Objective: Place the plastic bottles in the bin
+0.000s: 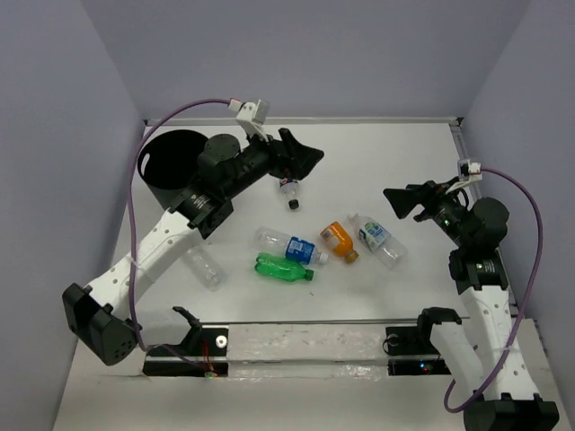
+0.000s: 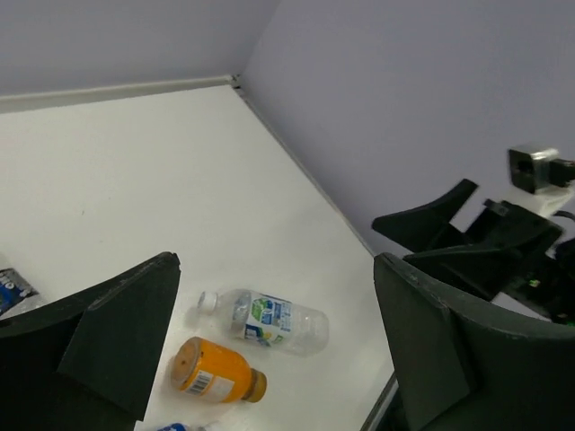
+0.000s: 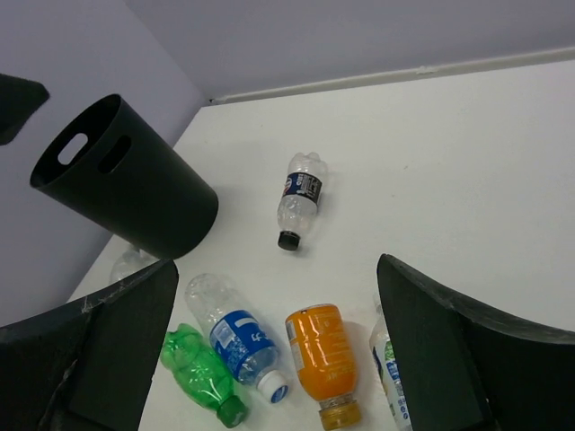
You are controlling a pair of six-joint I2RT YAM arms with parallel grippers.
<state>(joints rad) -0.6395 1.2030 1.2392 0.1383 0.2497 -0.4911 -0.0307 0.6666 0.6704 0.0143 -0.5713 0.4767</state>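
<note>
Your left gripper (image 1: 310, 157) hangs over the far middle of the table (image 1: 395, 153), jaws spread wide and holding nothing. Your right gripper (image 1: 395, 201) hovers at the right side, pointed left toward the bottles. Its jaws are also wide open and empty.

The bin (image 1: 171, 166) stands in the far left corner, just beside the left arm's forearm. None of the six bottles you can see is in it; all lie on their sides on the table.

- The clear bottle with a dark label (image 1: 289, 190) lies just below the left gripper, black cap toward you.
- The clear bottle with a blue label (image 1: 287, 244) lies in the middle of the table.
- The green bottle (image 1: 281, 268) lies just beside the blue-labelled one, on its near side.
- The orange bottle (image 1: 339, 241) is right of those two, close to the blue-labelled bottle's cap.
- The clear bottle with a white-blue label (image 1: 377, 239) lies just right of the orange one, nearest the right gripper.
- The plain clear bottle (image 1: 205, 267) lies apart from the rest on the left, close against the left arm and nearer you than the bin.
</note>
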